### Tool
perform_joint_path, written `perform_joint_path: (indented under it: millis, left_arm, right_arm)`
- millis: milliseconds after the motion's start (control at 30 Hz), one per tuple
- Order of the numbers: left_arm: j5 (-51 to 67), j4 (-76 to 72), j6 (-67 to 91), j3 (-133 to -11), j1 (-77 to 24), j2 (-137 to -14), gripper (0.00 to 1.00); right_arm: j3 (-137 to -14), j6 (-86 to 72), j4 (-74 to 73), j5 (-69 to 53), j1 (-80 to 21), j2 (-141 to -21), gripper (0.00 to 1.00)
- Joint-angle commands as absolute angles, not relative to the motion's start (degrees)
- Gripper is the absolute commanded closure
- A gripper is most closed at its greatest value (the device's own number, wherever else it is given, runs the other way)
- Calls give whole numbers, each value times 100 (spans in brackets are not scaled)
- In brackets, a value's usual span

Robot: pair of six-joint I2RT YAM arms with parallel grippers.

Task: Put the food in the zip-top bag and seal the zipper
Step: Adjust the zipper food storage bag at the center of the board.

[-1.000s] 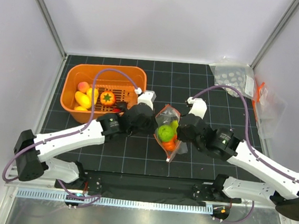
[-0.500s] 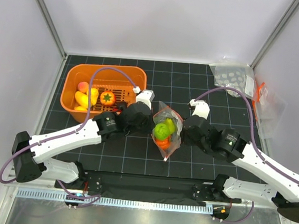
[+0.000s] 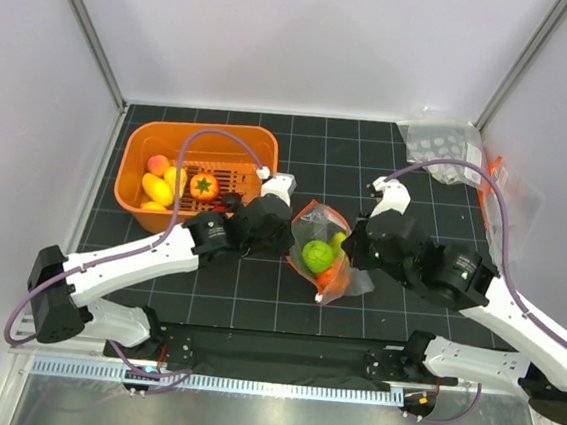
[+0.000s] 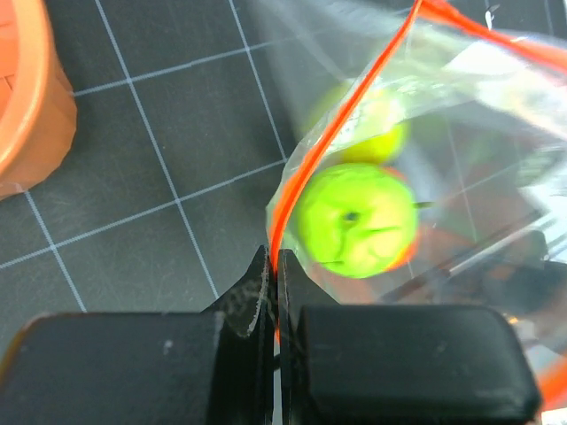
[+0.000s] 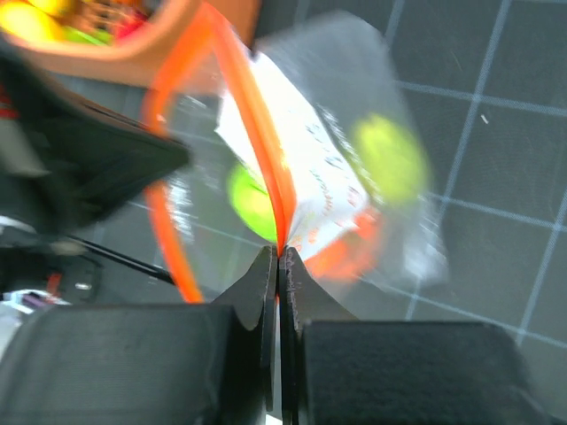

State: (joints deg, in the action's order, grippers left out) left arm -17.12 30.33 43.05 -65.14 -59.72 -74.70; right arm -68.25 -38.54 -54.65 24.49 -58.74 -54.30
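On the black gridded table (image 3: 254, 305), the zip-top bag (image 3: 322, 251) of food (image 4: 354, 220) is held between left gripper (image 4: 273, 261) and right gripper (image 5: 279, 257), each clamped tight on its zipper (image 4: 345, 115); sealing likely wants one end anchored, the other pinch sliding straight along.

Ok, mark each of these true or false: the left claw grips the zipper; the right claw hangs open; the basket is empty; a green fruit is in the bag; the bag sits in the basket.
1. The left claw is shut on the zipper. True.
2. The right claw hangs open. False: it is shut on the zipper too.
3. The orange basket is empty. False: it holds a yellow toy and an orange toy, among others.
4. A green toy fruit is inside the zip-top bag. True.
5. The bag sits in the basket. False: it is outside it, between the two claws.
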Motion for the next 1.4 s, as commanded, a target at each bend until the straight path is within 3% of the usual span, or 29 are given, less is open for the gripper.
perform_joint_path:
  millis: [0, 200, 333, 433, 533, 867, 1033, 1133, 1233, 1367]
  left_arm:
    - [-1635, 2918, 4280, -6732, -5985, -7602, 100]
    - [-1468, 3093, 4193, -7144, -5977, -7568, 100]
    - [-1670, 3821, 4000, -7672, -5977, -7392, 100]
    - [-1810, 4139, 3946, -7884, -5977, -7339, 100]
    - [-1881, 4122, 3955, -7796, -5977, -7409, 100]
    - [-1880, 4017, 3885, -7875, -5977, -7831, 100]
    - [-2162, 4377, 3762, -7858, -5722, -7735, 100]
    - [-2075, 4342, 3762, -7875, -5572, -7533, 100]
    - [-1671, 4254, 3718, -8347, -5572, -7549, 100]
    - [-1029, 4053, 3674, -8649, -5572, -7594, 100]
  right_arm:
    - [-7356, -3595, -5160, 2129, -5862, -5554, 99]
    - [-7540, -3472, -5552, 2178, -5871, -6422, 99]
    - [-7883, -3874, -7114, 4326, -5871, -6653, 99]
    - [-8085, -4139, -7714, 5095, -5871, -6522, 99]
    - [-8191, -4210, -7665, 5081, -5871, -6434, 99]
    - [-7945, -3384, -6328, 3375, -5933, -6671, 99]
    - [-8418, -4024, -7975, 5452, -5933, -6846, 99]
    - [-8639, -4394, -8297, 5932, -5933, -6751, 99]
    - [-8885, -3773, -7493, 5522, -5933, -6505, 99]
    - [-9036, -3165, -6269, 3909, -5933, -6101, 99]
